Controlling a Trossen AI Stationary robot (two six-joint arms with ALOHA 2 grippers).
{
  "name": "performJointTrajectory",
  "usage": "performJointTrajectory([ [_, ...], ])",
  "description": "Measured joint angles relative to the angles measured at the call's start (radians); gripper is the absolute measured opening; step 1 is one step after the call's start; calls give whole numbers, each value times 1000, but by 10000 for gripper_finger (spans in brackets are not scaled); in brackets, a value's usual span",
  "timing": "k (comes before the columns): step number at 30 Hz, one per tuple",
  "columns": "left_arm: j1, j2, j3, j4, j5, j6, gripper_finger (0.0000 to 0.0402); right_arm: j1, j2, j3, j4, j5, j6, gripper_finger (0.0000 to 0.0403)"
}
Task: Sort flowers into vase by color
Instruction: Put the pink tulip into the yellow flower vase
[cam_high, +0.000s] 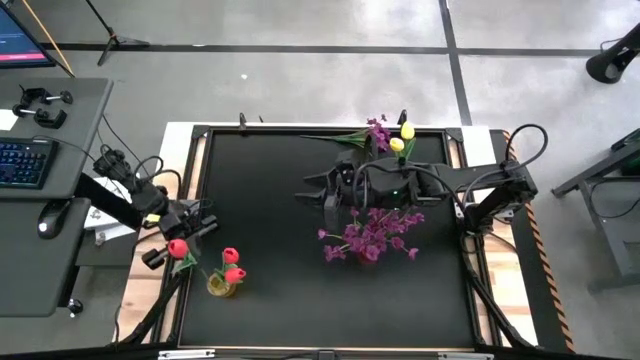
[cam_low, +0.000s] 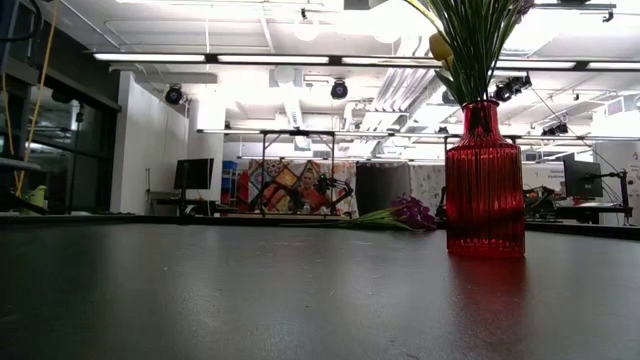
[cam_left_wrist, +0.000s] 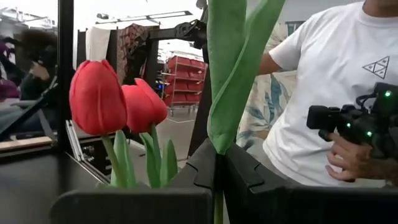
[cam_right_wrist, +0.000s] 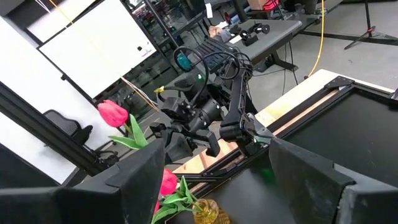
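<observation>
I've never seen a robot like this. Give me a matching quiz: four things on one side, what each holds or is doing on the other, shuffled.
1. left gripper
2. right gripper
3. red vase
4. small yellow vase

A. holds purple sprays
B. open, holding nothing
C. holds two red tulips
D. shut on a single red tulip

Pairs: 1-D, 2-B, 3-A, 4-C

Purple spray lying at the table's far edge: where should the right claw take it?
Probably the bare green stem, on the left arm's side of the blossoms, coming straight down: the purple spray lies flat, and there the stem runs clear of the yellow tulips.
</observation>
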Motion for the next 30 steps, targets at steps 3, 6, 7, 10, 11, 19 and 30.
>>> performJointTrajectory([
  [3, 0, 0, 0, 6, -11, 16, 0, 0, 0, 0, 0, 0, 0, 275],
  [6, 0, 0, 0, 27, -31, 16, 0, 0, 0, 0, 0, 0, 0, 275],
  [7, 0, 1, 0, 40, -38, 20, 0, 0, 0, 0, 0, 0, 0, 275],
  [10, 0, 0, 0, 97, -52, 52, 0, 0, 0, 0, 0, 0, 0, 275],
  [11, 0, 0, 0, 108, -52, 58, 0, 0, 0, 0, 0, 0, 0, 275],
  [19, -1, 7, 0, 36, -51, 39, 0, 0, 0, 0, -1, 0, 0, 275],
  [30, -4, 55, 0, 22, -43, -1, 0, 0, 0, 0, -1, 0, 0, 275],
])
